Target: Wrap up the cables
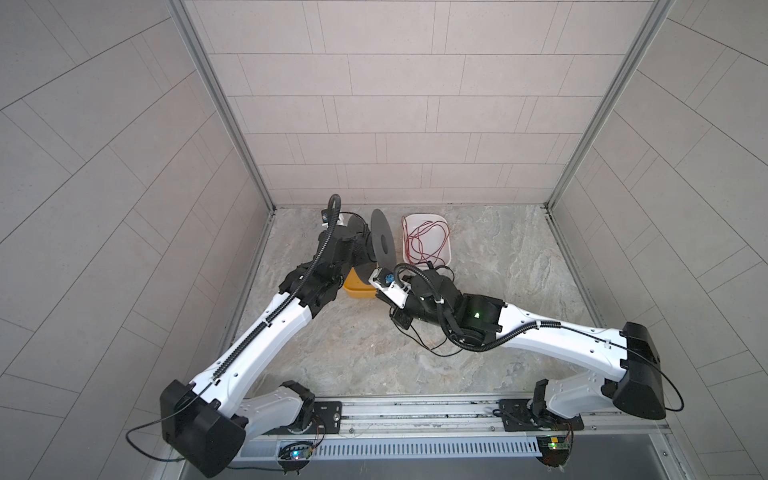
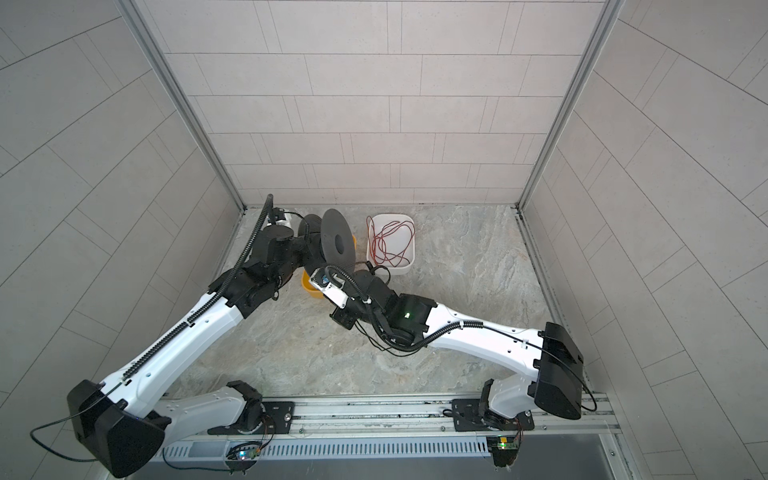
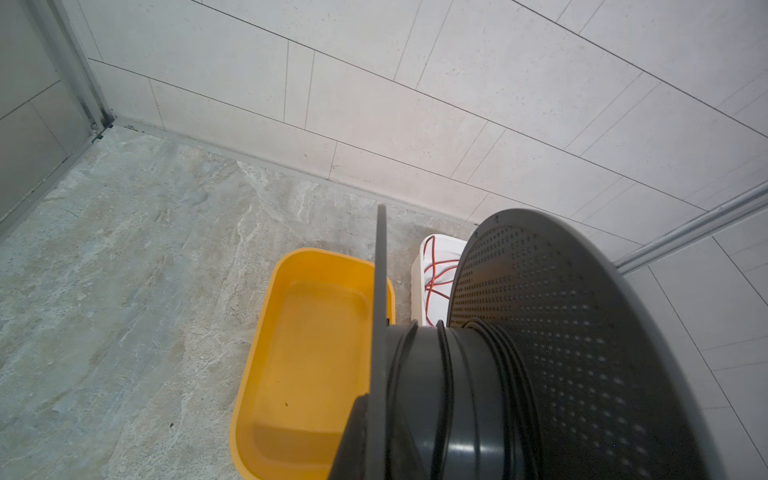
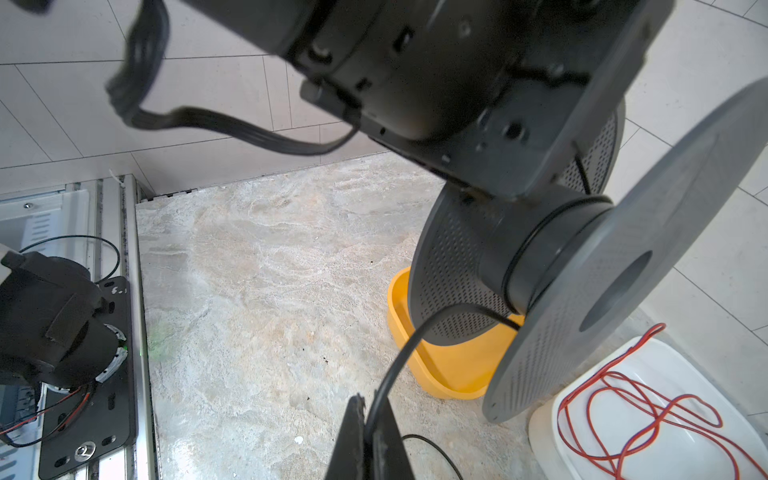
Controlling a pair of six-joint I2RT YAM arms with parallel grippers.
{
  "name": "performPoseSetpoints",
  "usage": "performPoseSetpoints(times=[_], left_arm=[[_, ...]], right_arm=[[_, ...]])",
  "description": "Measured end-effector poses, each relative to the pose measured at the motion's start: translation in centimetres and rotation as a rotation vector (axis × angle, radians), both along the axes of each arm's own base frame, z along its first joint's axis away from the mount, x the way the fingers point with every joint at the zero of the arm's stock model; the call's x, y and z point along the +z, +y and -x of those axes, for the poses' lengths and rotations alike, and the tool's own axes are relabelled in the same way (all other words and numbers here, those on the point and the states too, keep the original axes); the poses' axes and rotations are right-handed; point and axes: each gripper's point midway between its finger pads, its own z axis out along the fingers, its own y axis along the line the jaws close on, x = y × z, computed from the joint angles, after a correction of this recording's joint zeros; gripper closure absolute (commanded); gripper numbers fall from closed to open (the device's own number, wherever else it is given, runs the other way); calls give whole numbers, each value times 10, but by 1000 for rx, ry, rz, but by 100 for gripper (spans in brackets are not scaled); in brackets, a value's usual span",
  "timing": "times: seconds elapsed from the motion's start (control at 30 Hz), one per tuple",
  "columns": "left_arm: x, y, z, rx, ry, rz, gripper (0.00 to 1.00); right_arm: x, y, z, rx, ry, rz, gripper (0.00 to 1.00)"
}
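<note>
A grey spool (image 1: 382, 241) (image 2: 337, 243) hangs tilted above the table, and my left gripper (image 3: 372, 409) is shut on one of its flanges. The black cable (image 4: 397, 361) runs from the spool's hub (image 4: 536, 249) down into my right gripper (image 4: 370, 405), which is shut on it just below and in front of the spool. A few turns of cable (image 3: 444, 353) lie around the hub. The loose rest of the cable (image 1: 419, 338) (image 2: 374, 338) trails on the table under my right wrist.
A yellow tray (image 1: 357, 292) (image 3: 307, 353) sits right under the spool. Beside it a white tray (image 1: 446, 249) (image 4: 665, 365) holds a loose red wire (image 1: 424, 241) (image 4: 648, 415). Tiled walls close the back and both sides. The arm bases stand on a rail (image 1: 415, 409) along the front edge.
</note>
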Motion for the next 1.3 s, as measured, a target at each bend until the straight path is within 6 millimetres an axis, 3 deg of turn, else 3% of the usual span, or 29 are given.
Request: performPoseSetpoints(times=[0.37,0.87,1.1,1.3], left_arm=[[-10,-29,13,-159,14,-85,100],[-13,-76,43,-395,-32,-273,100],[-9,-81,46,-419,-59,-324,100],[-6,-88,49,-449,-73,-335,100]], right_arm=[[27,-23,-11,-29,-34,29,100],[62,-78,-68,-197,10,-25,100],[50,-107,-99,-311,65,13,100],[40,-120,-108,-343,108,26,100]])
